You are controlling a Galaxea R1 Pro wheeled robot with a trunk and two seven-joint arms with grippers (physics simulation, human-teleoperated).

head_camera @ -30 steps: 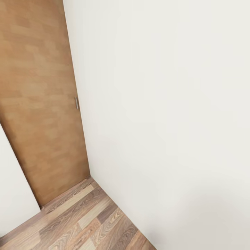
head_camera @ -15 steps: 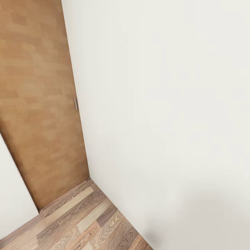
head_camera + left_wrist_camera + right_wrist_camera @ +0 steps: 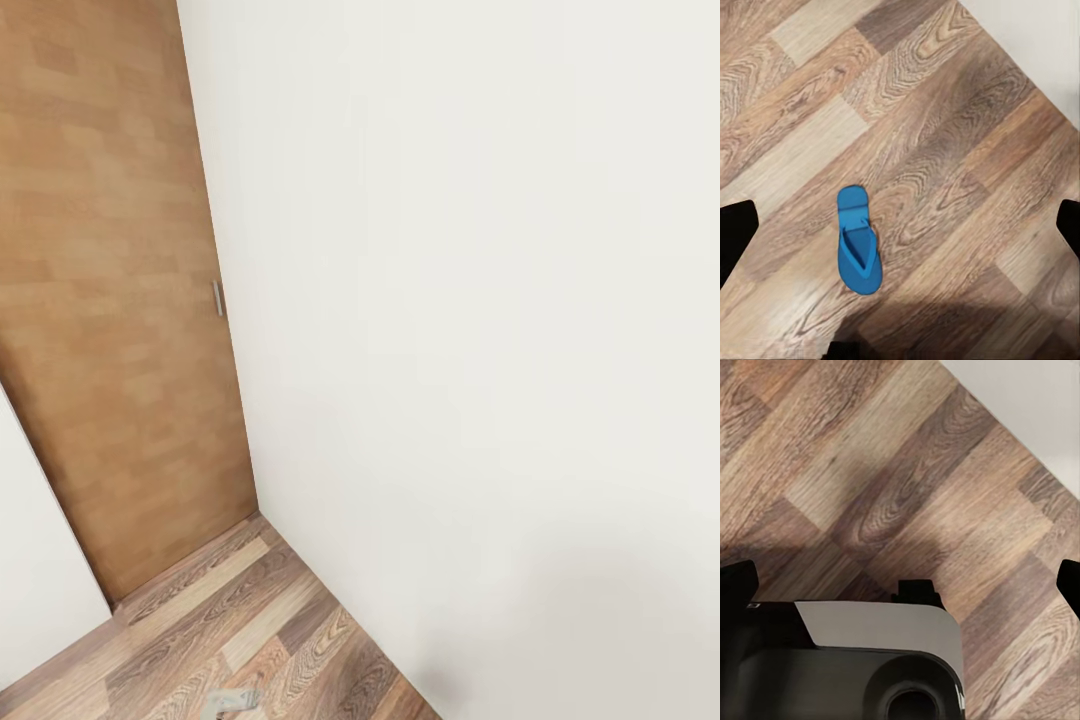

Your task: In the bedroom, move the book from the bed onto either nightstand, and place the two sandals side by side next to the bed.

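One bright blue sandal [image 3: 857, 241] lies flat on the wood-plank floor [image 3: 945, 112], seen from above in the left wrist view. My left gripper [image 3: 901, 229] hangs well above it, open, its dark fingertips [image 3: 735, 232] far apart at the frame's edges and nothing between them. My right gripper [image 3: 903, 583] is open too, over bare floor [image 3: 892, 472], with nothing in it. The book, the bed and the nightstand are out of view.
In the head view, a brown door [image 3: 110, 300] with a small metal handle [image 3: 217, 298] meets a white wall [image 3: 470, 330] at a corner close ahead. The robot's grey and black base [image 3: 855, 660] sits below the right gripper. A small grey part [image 3: 230, 703] pokes in at the head view's lower edge.
The head view shifted slightly a second ago, then held still. A small grey part has come into view at its lower edge.
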